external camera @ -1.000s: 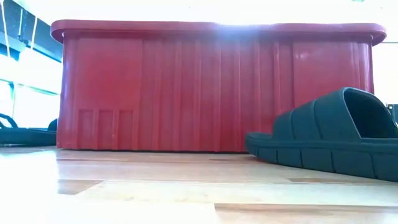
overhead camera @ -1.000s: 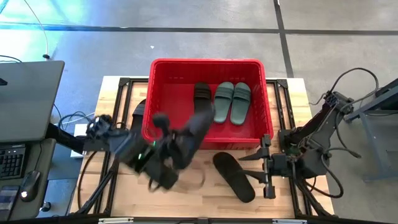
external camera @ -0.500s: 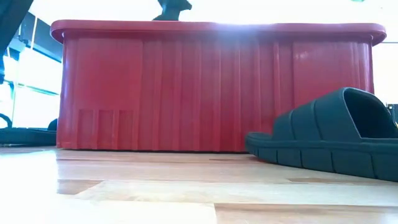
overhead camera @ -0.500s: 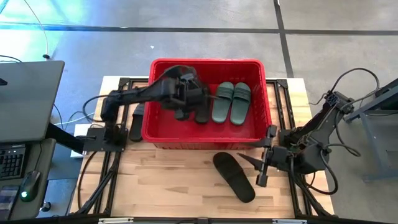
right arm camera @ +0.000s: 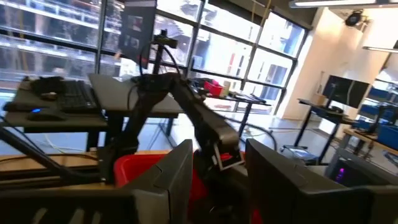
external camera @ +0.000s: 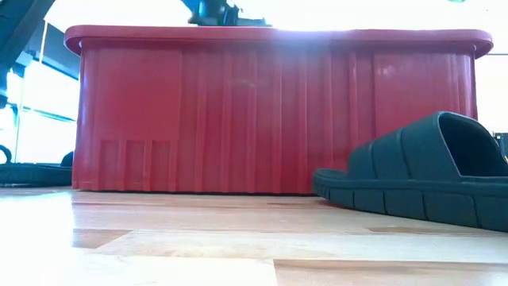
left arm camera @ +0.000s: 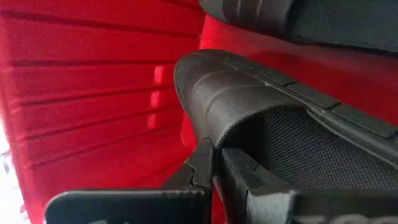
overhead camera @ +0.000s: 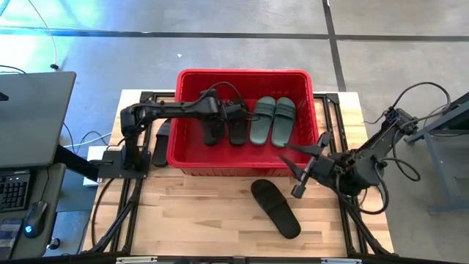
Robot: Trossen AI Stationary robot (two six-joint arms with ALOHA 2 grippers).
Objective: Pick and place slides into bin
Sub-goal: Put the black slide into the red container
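Over the red bin (overhead camera: 244,152) the left arm reaches from its base, and the left gripper (overhead camera: 220,123) is down inside, among the slides. In the left wrist view its fingers (left arm camera: 208,165) press on the edge of a black slide (left arm camera: 280,118), so it is clamped on this slide, with the ribbed red wall just beside it. Next to this gripper, inside the bin, a second black slide (overhead camera: 237,125) lies, and beyond that the two green slides (overhead camera: 273,119) lie side by side.

Off the bin's near right corner, the right gripper (overhead camera: 300,167) hangs over the desk (overhead camera: 212,216) with its fingers partly open and nothing between them. Just below and in front of it one black slide (overhead camera: 276,208) lies flat on the pale wooden planks, apart from the bin wall; the low view shows it with the strap up. Between the left arm's base and the bin, another black slide (overhead camera: 160,141) lies on the desk close to the bin's outer wall.

The desk stands on a grey concrete floor (overhead camera: 388,59) with dark lines. To the left there is a grey workstation with a keyboard (overhead camera: 13,192). The right wrist view shows big windows (right arm camera: 56,37) and more desks with monitors (right arm camera: 345,90) behind.
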